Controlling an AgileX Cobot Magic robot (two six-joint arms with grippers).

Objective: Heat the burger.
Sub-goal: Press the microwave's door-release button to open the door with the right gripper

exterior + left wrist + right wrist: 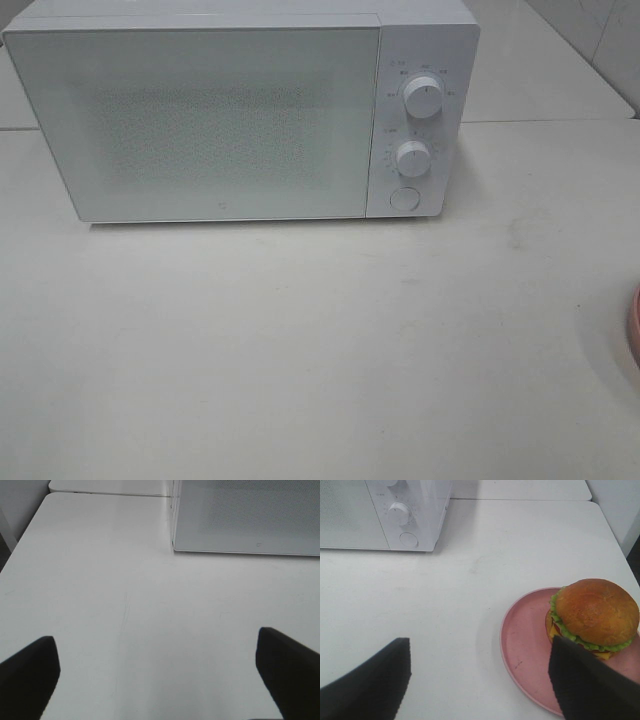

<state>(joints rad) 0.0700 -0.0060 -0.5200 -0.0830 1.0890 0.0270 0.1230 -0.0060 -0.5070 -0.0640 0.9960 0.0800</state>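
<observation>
Spread wide, empty: left gripper (156, 645); part open, empty: right gripper (479, 647); may squash or tip burger (595, 615) off plate (520, 635) if gripped off-centre

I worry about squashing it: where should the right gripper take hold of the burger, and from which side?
Likely across its sides, around the layers under the top bun, coming down from above. The burger stands upright on the pink plate, round and tall, with a domed top that offers no flat hold; the right gripper, open, could straddle it.
</observation>
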